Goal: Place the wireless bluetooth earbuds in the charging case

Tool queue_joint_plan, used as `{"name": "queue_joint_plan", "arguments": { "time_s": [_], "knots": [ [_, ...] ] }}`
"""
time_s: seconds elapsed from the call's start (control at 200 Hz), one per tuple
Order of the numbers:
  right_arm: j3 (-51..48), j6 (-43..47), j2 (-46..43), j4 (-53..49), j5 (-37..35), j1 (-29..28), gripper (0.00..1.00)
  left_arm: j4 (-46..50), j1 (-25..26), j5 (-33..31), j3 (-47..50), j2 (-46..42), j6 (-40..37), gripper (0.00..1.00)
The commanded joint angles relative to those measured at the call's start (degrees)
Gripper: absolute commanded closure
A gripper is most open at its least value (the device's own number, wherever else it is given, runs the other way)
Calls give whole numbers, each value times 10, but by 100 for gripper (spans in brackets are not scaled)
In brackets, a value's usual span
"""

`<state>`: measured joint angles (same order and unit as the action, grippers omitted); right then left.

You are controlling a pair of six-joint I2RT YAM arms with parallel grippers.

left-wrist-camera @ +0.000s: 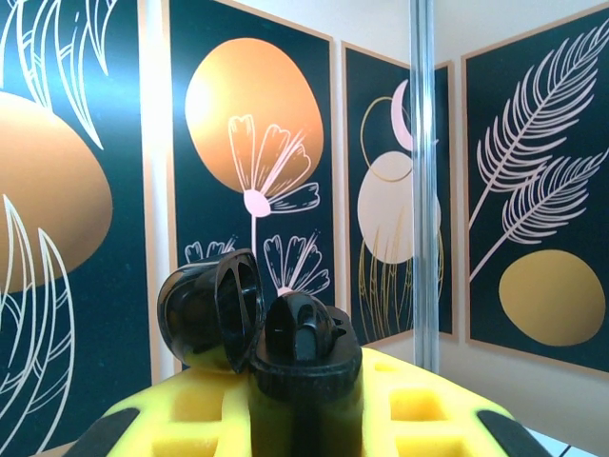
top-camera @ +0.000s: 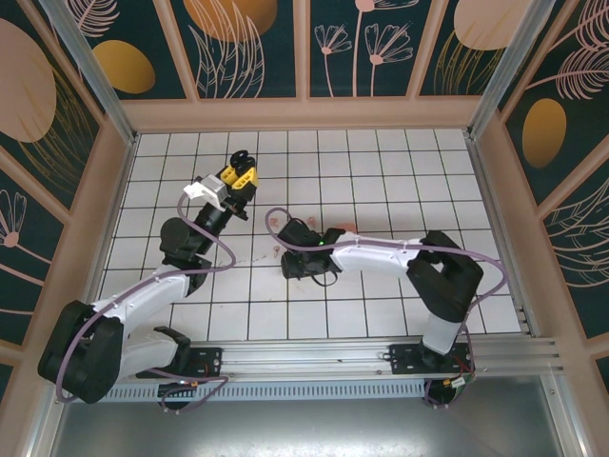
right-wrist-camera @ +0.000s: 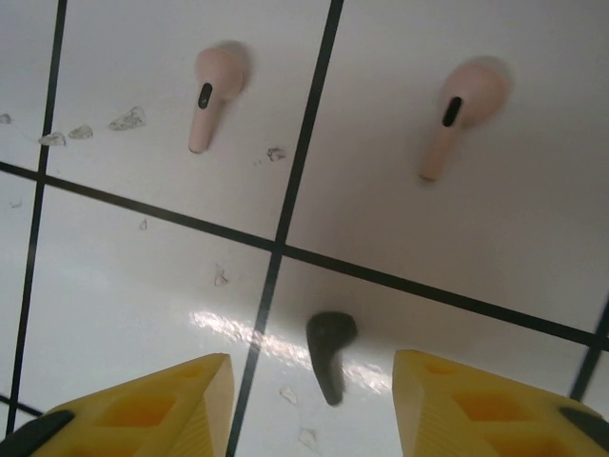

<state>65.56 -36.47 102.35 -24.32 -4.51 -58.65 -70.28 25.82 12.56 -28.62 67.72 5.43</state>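
My left gripper [left-wrist-camera: 304,424] is shut on a black charging case [left-wrist-camera: 306,367] that stands upright between its yellow fingers [left-wrist-camera: 190,414]. The case's lid [left-wrist-camera: 211,312] is hinged open to the left. In the top view this gripper [top-camera: 238,178] is raised over the far left of the table. My right gripper [right-wrist-camera: 312,386] points down at the tiles, open, with a black earbud [right-wrist-camera: 329,365] lying between its fingertips and touching neither. Two pale pink earbuds, one [right-wrist-camera: 215,93] and the other [right-wrist-camera: 463,112], lie further ahead on separate tiles.
The white tiled table [top-camera: 381,181] is walled by dark floral panels [top-camera: 247,48]. The right arm [top-camera: 381,255] reaches across the middle of the table. Small specks of debris [right-wrist-camera: 124,120] lie near the left pink earbud.
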Motion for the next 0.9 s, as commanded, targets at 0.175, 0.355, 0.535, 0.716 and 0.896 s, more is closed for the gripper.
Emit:
{"name": "queue_joint_plan", "arguments": {
  "time_s": [0.175,0.355,0.535,0.716,0.896],
  "knots": [
    [61,-19,57,-78,-50,-7,57,-33,-8,-2,8,-14,10,100],
    [74,-16,77,-76,-41,-11,59,-36,-10,-3,11,-16,9,100],
    [86,-16,97,-80,-43,-16,62,-39,-12,-3,14,-17,9,100],
    [83,-20,104,-83,-48,-17,63,-41,-13,-2,17,-18,8,100],
    [80,-21,106,-80,-47,-16,66,-42,-14,0,18,-17,9,100]
  ]
}}
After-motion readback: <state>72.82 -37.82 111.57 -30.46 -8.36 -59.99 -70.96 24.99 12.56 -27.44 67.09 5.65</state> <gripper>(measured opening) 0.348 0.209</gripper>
